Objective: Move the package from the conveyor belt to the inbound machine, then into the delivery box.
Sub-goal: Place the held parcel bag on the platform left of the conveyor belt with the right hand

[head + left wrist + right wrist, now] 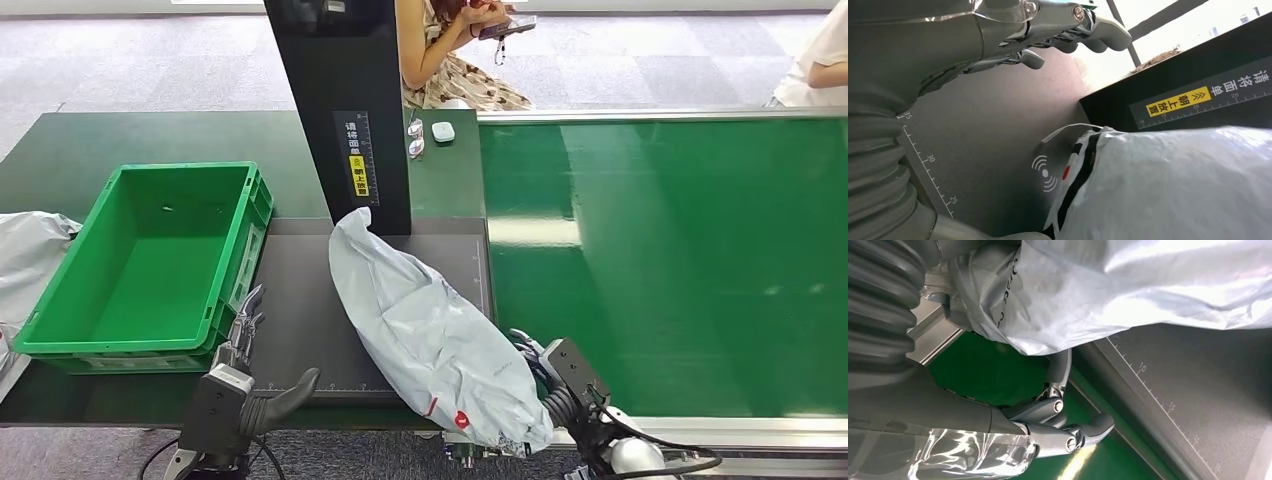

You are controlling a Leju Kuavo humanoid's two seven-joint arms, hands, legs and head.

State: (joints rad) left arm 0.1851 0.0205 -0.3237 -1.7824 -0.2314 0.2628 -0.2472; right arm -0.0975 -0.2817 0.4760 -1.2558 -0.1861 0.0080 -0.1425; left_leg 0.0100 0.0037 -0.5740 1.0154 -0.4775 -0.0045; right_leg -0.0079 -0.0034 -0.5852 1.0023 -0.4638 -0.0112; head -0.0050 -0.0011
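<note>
The package (pixel 430 330), a grey plastic mailer bag, lies slantwise on the dark scanning plate (pixel 300 300) of the inbound machine, its far tip against the black column (pixel 340 100). Its near end overhangs the plate's front edge, where my right hand (pixel 560 375) holds it. In the right wrist view the package (pixel 1128 285) drapes over the thumb side of the right hand (pixel 1048 420), with one finger tucked up under it. My left hand (pixel 235 370) hovers open at the plate's front left corner, apart from the package (pixel 1173 185). The green delivery box (pixel 245 240) stands empty to the left.
The green conveyor belt (pixel 680 260) runs along the right of the plate. Another grey bag (pixel 30 250) lies left of the box. A small white object (pixel 443 131) sits beside the column. A person (pixel 450 60) sits beyond the table, and another (pixel 825 60) at the far right.
</note>
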